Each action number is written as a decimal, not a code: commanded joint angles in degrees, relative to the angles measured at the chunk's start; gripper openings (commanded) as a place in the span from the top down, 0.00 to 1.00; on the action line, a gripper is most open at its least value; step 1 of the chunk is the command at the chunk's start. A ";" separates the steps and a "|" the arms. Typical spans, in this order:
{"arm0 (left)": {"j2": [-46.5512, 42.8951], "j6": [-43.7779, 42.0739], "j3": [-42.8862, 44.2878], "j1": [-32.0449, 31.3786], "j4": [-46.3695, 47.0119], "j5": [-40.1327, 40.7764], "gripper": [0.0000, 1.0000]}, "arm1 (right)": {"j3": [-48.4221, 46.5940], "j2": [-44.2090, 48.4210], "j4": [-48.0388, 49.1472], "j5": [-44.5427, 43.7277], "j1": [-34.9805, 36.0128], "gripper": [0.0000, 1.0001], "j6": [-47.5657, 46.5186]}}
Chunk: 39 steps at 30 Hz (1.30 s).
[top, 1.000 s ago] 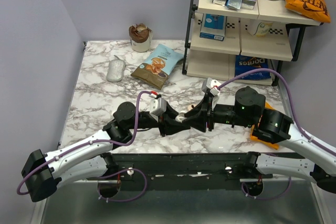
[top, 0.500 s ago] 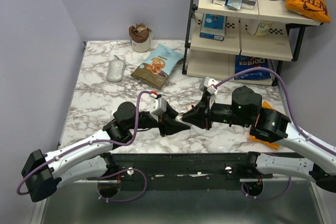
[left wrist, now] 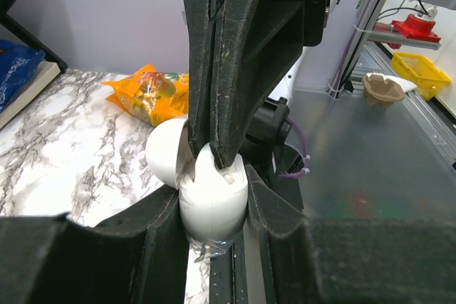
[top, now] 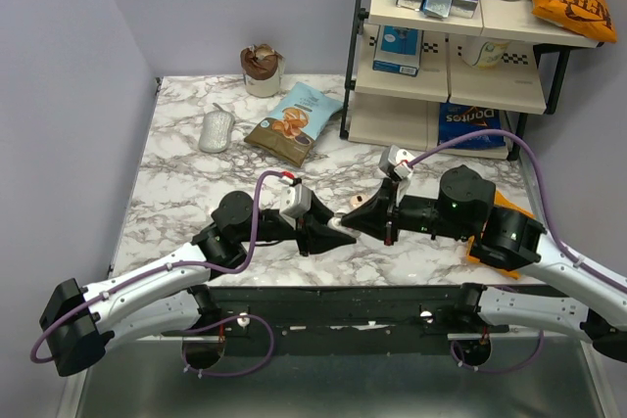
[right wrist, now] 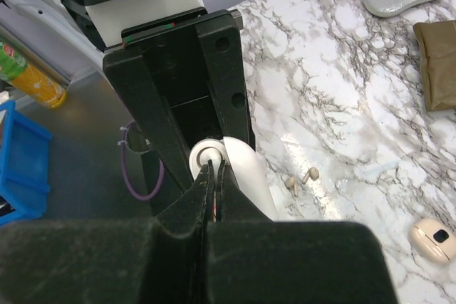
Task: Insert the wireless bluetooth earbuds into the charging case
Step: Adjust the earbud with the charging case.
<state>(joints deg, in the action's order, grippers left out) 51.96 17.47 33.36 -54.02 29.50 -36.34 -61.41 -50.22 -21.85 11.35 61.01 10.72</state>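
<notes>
My left gripper [top: 341, 237] is shut on the white charging case [left wrist: 212, 208] and holds it off the table, its lid [left wrist: 165, 153] swung open. My right gripper [top: 353, 222] is shut, and its fingertips [left wrist: 222, 154] rest on the open top of the case. In the right wrist view the right gripper [right wrist: 214, 170] meets the case's round opening [right wrist: 201, 154] beside the lid [right wrist: 248, 170]. The two whitish earbuds [right wrist: 292, 183] [right wrist: 311, 174] lie side by side on the marble, just past the case. Neither gripper holds them.
A grey oval object [top: 216, 130], a snack bag [top: 294, 122] and a brown-topped cup [top: 262, 68] sit at the back. A shelf rack [top: 451, 46] stands at the back right. An orange packet [left wrist: 146, 94] lies under the right arm. A small beige oval piece [right wrist: 432, 236] lies on the marble.
My right gripper has drawn back slightly to the right, from overlapping the left gripper to tip contact with the case. My left gripper still holds the case.
</notes>
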 commanded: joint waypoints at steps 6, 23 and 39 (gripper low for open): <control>-0.64 0.37 1.00 -0.30 2.15 1.09 1.00 | 2.43 4.07 3.21 -1.86 -0.02 0.99 0.44; 0.94 0.98 2.41 -0.30 2.67 0.31 1.00 | 3.40 3.72 2.86 1.56 -0.02 0.99 -2.02; 0.68 3.18 2.14 -0.30 7.50 -3.91 1.00 | 3.31 3.02 0.23 4.72 -0.02 0.99 -8.35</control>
<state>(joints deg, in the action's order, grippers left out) 53.17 19.81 34.11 -54.24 31.05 -37.87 -58.74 -46.94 -19.09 13.52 61.01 5.48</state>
